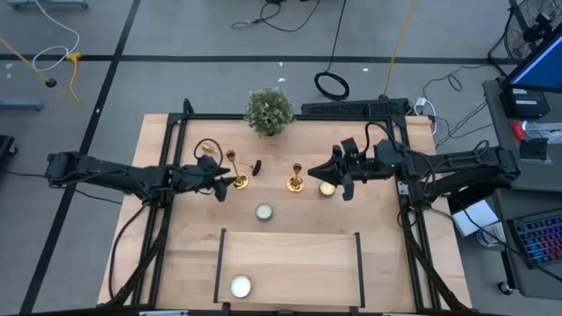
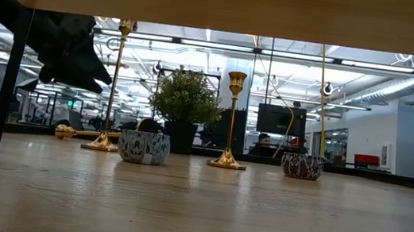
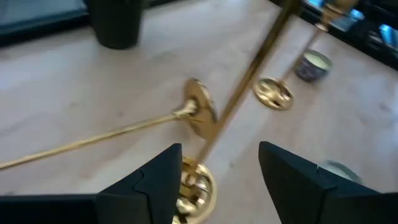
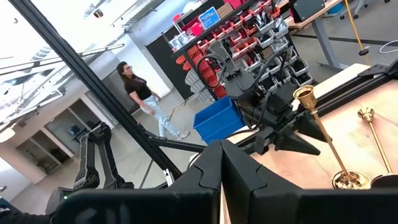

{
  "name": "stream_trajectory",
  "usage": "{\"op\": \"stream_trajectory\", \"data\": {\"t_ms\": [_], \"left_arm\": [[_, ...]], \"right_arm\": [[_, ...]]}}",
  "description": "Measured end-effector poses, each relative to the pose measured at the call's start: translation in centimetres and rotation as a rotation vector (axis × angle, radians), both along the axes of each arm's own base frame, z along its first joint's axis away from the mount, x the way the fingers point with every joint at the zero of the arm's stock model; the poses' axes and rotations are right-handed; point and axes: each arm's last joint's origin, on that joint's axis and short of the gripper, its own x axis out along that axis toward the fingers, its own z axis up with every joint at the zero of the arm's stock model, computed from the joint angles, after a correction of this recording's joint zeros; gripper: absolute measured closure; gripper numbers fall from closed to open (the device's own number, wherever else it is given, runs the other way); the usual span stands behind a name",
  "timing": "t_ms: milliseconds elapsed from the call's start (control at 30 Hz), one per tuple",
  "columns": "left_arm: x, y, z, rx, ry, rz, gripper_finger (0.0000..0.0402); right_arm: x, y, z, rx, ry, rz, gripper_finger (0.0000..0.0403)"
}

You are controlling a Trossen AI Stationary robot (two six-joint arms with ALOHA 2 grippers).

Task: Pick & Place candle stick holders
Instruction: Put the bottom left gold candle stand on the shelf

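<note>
Three gold candle stick holders are on the table. One stands upright at centre left. One stands upright at the middle. One lies on its side behind my left gripper. My left gripper is open; its fingers stand on either side of the left upright holder's stem, well above its base, without touching it. My right gripper is shut and empty, right of the middle holder, by a tealight.
A potted plant stands at the far edge. A tealight sits at the centre and another near the front edge, between two black rails. Black frame bars run along both table sides. A person shows in the room behind.
</note>
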Motion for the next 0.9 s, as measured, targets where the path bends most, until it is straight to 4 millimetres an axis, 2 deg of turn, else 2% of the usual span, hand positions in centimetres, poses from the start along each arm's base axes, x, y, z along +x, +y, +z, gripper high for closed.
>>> {"op": "stream_trajectory", "data": {"t_ms": [533, 900], "left_arm": [[0.6, 1.6, 0.6, 0.026, -0.081, 0.042, 0.0183], [2.0, 2.2, -1.2, -0.057, -0.017, 0.000, 0.0183]], "right_arm": [[0.0, 0.0, 0.0, -0.003, -0.001, -0.003, 0.0403], [0.0, 0.0, 0.0, -0.002, -0.001, -0.003, 0.0403]]}}
